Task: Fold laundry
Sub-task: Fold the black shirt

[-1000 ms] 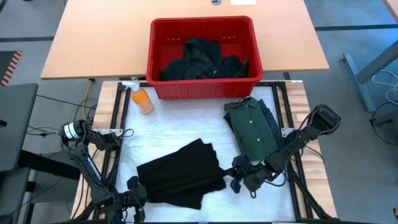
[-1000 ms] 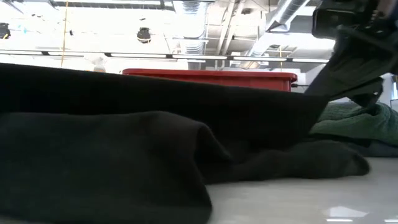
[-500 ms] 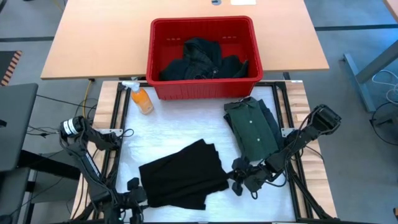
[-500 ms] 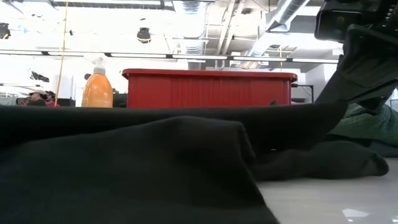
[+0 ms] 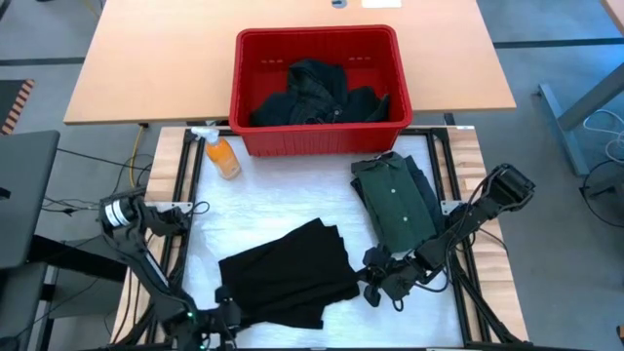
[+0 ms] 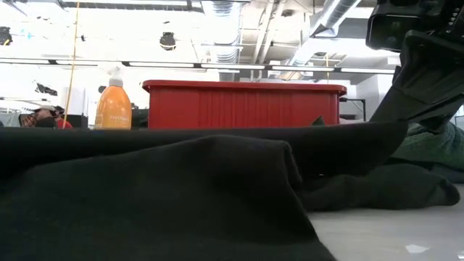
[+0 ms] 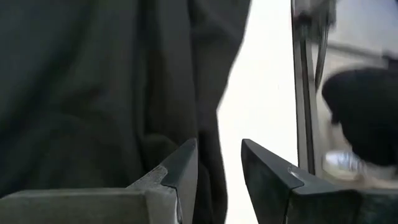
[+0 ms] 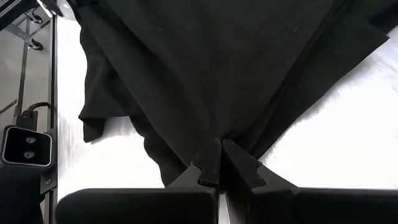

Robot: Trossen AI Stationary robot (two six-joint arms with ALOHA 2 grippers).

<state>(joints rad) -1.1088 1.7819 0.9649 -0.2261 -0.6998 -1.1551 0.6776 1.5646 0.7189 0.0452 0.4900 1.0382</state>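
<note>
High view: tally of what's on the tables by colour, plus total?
Black: 2, the cloth on the white mat, pinched at its edge by the right hand, and the pile of clothes in the basket (pieces can't be told apart)
Green: 1, the folded shirt
Red: 1, the basket
Orange: 1, the spray bottle
Total: 5
</note>
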